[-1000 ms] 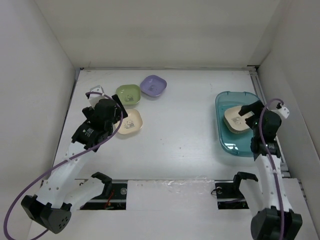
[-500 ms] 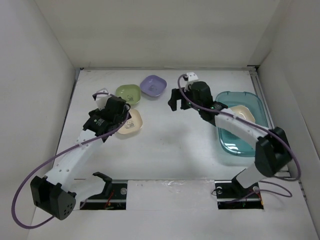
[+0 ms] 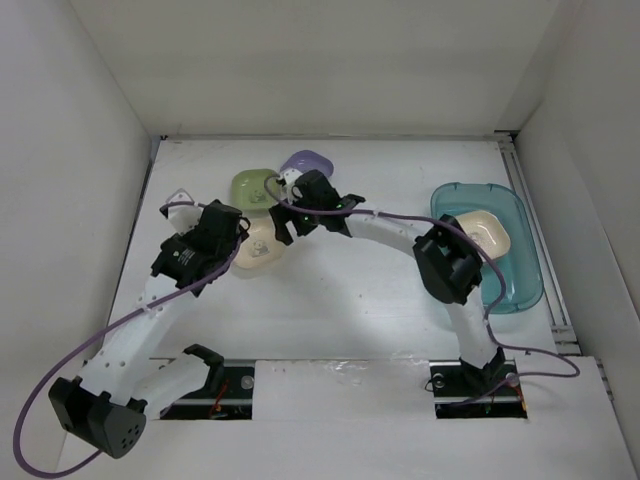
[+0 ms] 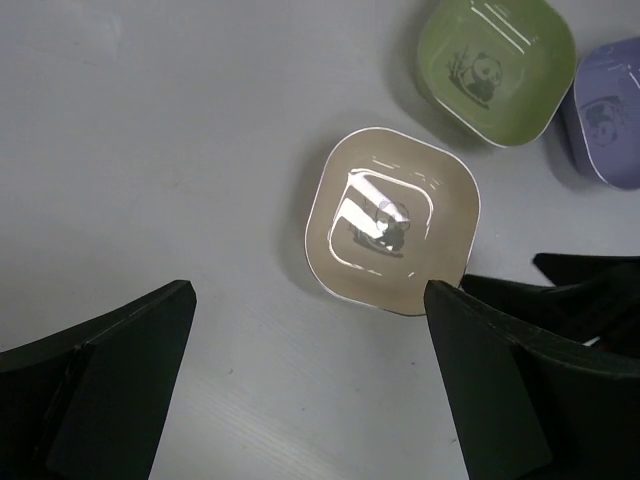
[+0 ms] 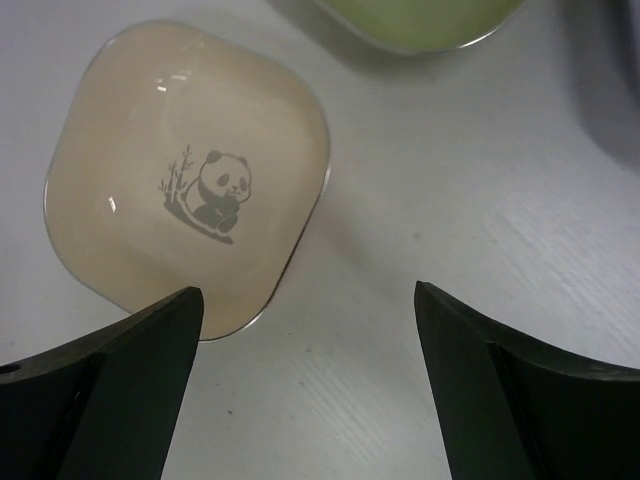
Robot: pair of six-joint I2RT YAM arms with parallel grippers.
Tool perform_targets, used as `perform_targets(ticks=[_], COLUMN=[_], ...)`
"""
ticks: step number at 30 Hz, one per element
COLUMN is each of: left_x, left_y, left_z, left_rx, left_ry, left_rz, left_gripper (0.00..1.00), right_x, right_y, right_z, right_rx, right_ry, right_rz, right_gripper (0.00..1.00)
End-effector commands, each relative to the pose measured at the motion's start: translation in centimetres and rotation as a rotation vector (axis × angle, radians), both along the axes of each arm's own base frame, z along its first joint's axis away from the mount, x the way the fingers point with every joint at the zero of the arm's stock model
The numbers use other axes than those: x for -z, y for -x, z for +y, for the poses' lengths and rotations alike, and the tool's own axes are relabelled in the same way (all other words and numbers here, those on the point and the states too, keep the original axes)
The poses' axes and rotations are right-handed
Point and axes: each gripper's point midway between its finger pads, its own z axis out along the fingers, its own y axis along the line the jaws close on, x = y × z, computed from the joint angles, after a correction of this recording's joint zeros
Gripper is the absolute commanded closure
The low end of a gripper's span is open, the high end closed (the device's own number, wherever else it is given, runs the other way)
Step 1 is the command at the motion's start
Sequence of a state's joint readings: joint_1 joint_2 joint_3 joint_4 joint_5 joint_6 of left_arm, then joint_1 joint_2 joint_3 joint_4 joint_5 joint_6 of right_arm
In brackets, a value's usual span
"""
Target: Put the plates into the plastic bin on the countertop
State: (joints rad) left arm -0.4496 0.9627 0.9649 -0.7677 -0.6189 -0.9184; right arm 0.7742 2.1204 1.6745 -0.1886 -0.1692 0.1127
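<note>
A cream plate (image 3: 258, 246) with a panda print lies on the white countertop (image 3: 350, 290), with a green plate (image 3: 254, 187) and a lavender plate (image 3: 309, 162) behind it. My left gripper (image 3: 236, 232) is open and empty just left of the cream plate (image 4: 392, 220). My right gripper (image 3: 283, 226) is open and empty, reached across to that plate's right edge (image 5: 190, 170). The teal plastic bin (image 3: 520, 280) at the right holds another cream plate (image 3: 482, 232). The green plate (image 4: 495, 65) and the lavender plate (image 4: 608, 115) also show in the left wrist view.
The right arm (image 3: 390, 228) stretches across the middle of the table from its base to the plates. White walls close in the left, back and right sides. The right gripper's fingers (image 4: 590, 285) show in the left wrist view beside the cream plate.
The right arm has swung from over the bin across to the left, its gripper now at the cream plate. The left gripper has drawn back slightly from that plate.
</note>
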Motion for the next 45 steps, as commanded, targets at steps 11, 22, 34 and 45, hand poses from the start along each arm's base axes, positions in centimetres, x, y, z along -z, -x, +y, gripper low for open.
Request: perform_targets(ticks=[11,22,34,45], left_x=[-4.4,-4.4,-2.3,-2.4], left_y=[-1.0,-1.0,-3.4,-3.4], left_z=[1.7,1.8,-2.8,-3.3], left_rx=[-0.016,-0.012,0.263,0.303], left_ry=[-0.095,-0.102,-0.086,-0.081], left_rz=[-0.124,-0.122,-0.032,-0.051], left_gripper=[0.0,0.0,0.0,0.0], right_x=[6.4,1.9,-8.3,-7.8], right_y=[2.7,5.9,-1.2,2.1], right_z=[3.4,-1.6,-35.1,-50.8], right_rx=[-0.016,-0.034,0.522,1.053], right_ry=[0.134,0.0,0.074,-0.004], right_rz=[0.094,0.105,-0.112,-0.087], right_gripper=[0.54,1.0,1.0,1.0])
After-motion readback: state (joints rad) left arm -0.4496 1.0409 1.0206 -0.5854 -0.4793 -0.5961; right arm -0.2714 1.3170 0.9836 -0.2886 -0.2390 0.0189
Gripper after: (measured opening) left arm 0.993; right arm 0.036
